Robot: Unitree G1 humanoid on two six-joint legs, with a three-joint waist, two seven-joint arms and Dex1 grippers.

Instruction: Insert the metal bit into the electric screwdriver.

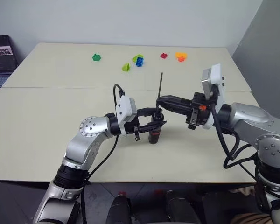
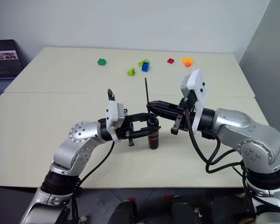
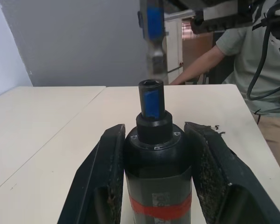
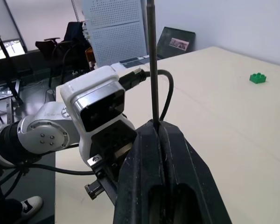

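Note:
My left gripper (image 1: 154, 124) is shut on the electric screwdriver (image 1: 154, 133), which it holds upright over the table. The screwdriver has a dark body, a red band and a black nose (image 3: 151, 100) whose socket shows open. In the left wrist view its fingers (image 3: 109, 163) clamp the body from both sides. Facing it from the right, my right gripper (image 1: 159, 101) is shut on the metal bit (image 1: 161, 84), a thin dark rod standing upright. The bit (image 4: 152, 60) rises from between the right fingertips. Its blurred lower end (image 3: 154, 58) hangs just above the nose, apart from it.
Small toy bricks lie at the far side of the table (image 1: 60, 74): green (image 1: 96, 57), lime (image 1: 126, 67), blue and green (image 1: 138, 59), red (image 1: 164, 55), orange (image 1: 180, 56). A dark laptop (image 1: 0, 58) sits at far left. A person (image 3: 252, 51) is by the near right side of the table.

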